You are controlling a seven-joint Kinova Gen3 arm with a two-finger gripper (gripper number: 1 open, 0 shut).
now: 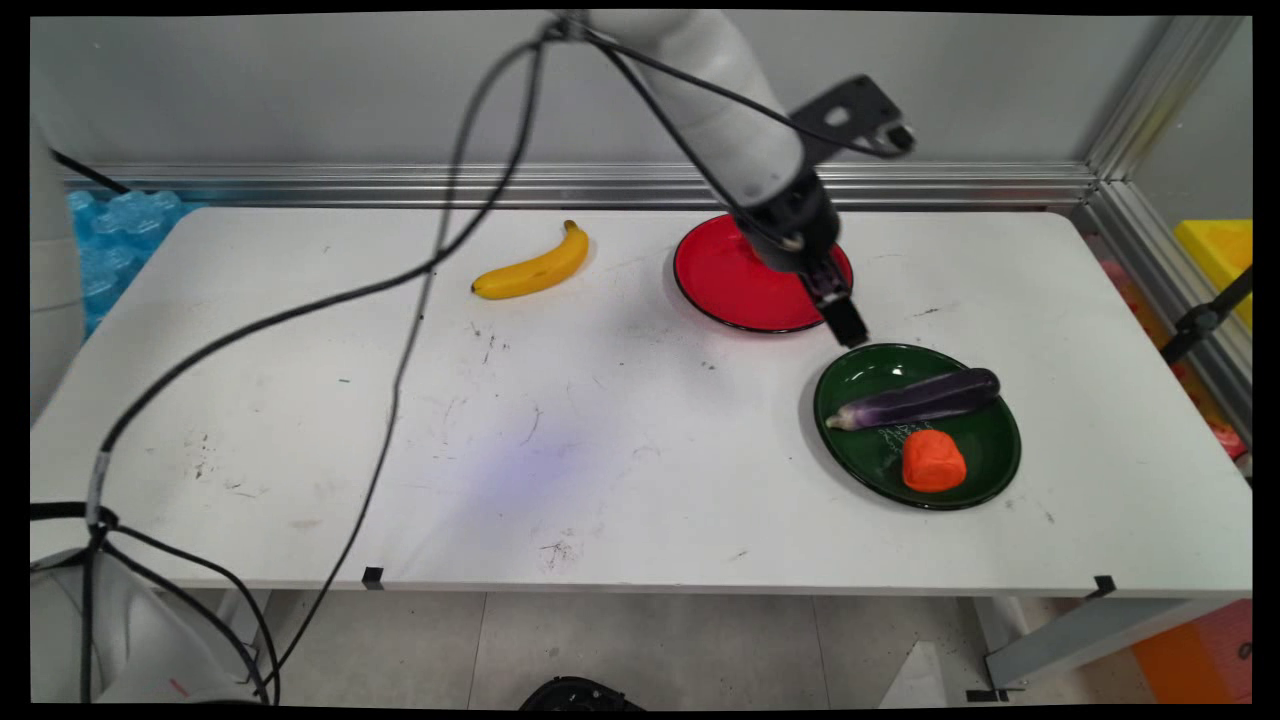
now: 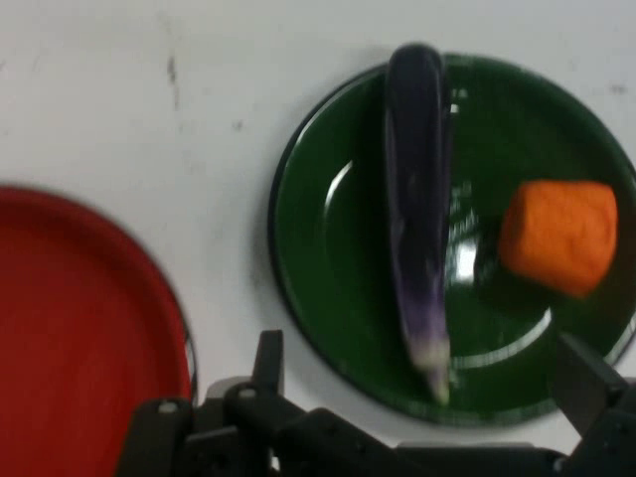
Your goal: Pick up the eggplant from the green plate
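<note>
My gripper (image 1: 848, 325) hangs above the table between a red plate (image 1: 730, 280) and a green plate (image 1: 985, 440), just over the green plate's far-left rim. A purple eggplant (image 1: 925, 398) lies across the green plate, with an orange lump (image 1: 934, 460) beside it on the near side. In the hand view the gripper (image 2: 427, 373) is open and holds nothing; its fingers (image 2: 268, 358) stand wide apart. The eggplant (image 2: 417, 199) runs lengthwise between them, its pale tip nearest the hand. The orange lump (image 2: 558, 237) is to its right on the green plate (image 2: 328, 248). The red plate (image 2: 79, 328) is bare.
A yellow banana (image 1: 535, 265) lies on the table left of the red plate. Black cables (image 1: 400, 330) hang across the table's left half. A metal rail (image 1: 600, 185) runs along the back edge. Blue wrap (image 1: 120, 225) sits off the far-left corner, and a yellow box (image 1: 1220, 250) stands beyond the right edge.
</note>
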